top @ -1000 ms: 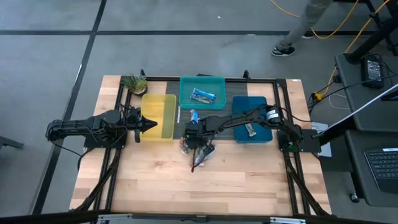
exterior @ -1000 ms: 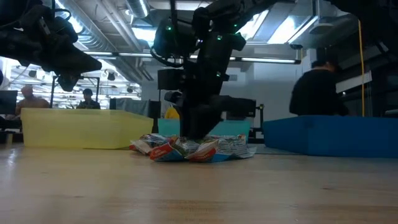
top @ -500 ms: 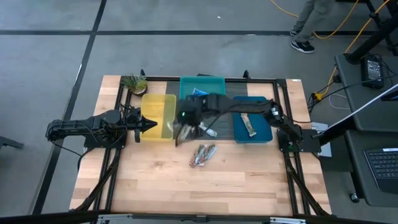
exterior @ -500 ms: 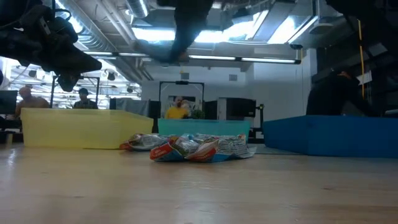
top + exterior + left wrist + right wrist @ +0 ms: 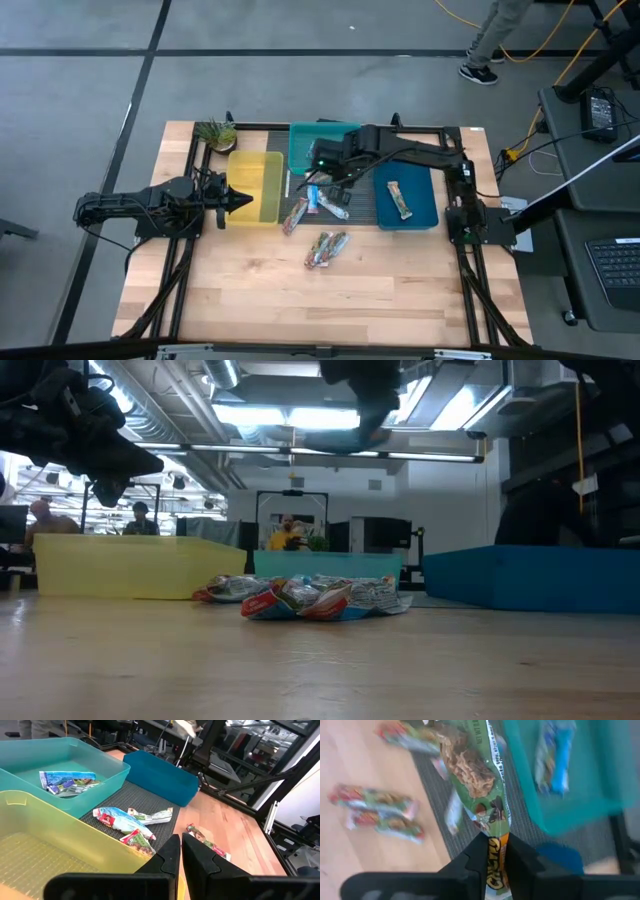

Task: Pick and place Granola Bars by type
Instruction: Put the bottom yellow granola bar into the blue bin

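My right gripper hangs high above the near edge of the teal bin and is shut on a tan-green granola bar. In the low view it shows blurred at the top. Loose bars lie on the mat and wood: one beside the yellow bin, a blue-white one and a pair, which the low view shows as a heap. A blue-white bar lies in the teal bin and a tan one in the blue bin. My left gripper waits shut by the yellow bin. My right gripper pinches the tan-green bar by one end, the orange-printed tip, between its two fingers. The fingers come from above, pointing down, and lie along the bar. The bar hangs below them, lifted clear of table and bins.
Three bins stand along the far part of the table: yellow on the left, teal in the middle, blue on the right. A small plant sits at the far left corner. A person walks on the floor beyond the table. The near wood is bare.
My right gripper has risen from the heap with the tan-green bar, swung toward the yellow bin, then moved to the far side over the teal bin. The heap has not spread out: one bar already lay beside the yellow bin and others on the mat.
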